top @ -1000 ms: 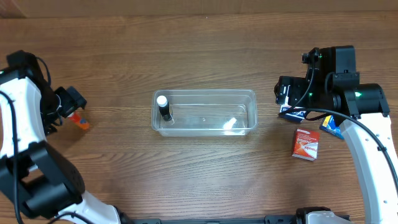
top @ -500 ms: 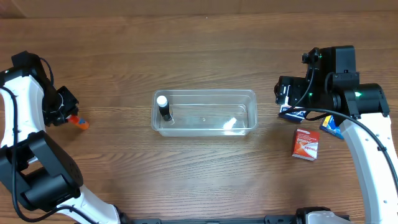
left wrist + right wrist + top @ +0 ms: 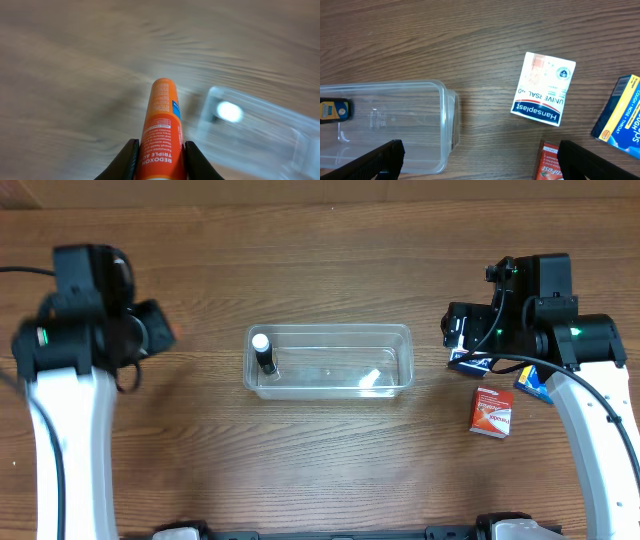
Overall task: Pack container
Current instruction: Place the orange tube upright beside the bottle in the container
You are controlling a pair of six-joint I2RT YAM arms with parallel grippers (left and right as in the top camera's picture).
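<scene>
The container (image 3: 330,329) is a clear tub at the table's middle; a black bottle with a white cap (image 3: 262,352) stands in its left end. My left gripper (image 3: 152,328) hangs to the container's left, apart from it. In the left wrist view the gripper (image 3: 160,152) is shut on an orange Redoxon tube (image 3: 163,120), which points up the picture, with the blurred container (image 3: 265,127) to its right. The tube's end is an orange blur at the gripper's tip in the overhead view. My right gripper (image 3: 462,340) stands open beyond the container's right end. In its wrist view the right gripper (image 3: 480,162) holds nothing, and the container's end (image 3: 446,120) lies to the left.
A white Hansaplast box (image 3: 543,89), a red box (image 3: 492,412) and a blue and yellow box (image 3: 532,383) lie on the wood near the right arm. The red box (image 3: 549,162) lies close to the right finger (image 3: 600,160).
My left gripper has closed on the orange tube, lifted it from the table's far left and swung right toward the container. The right arm has not moved.
</scene>
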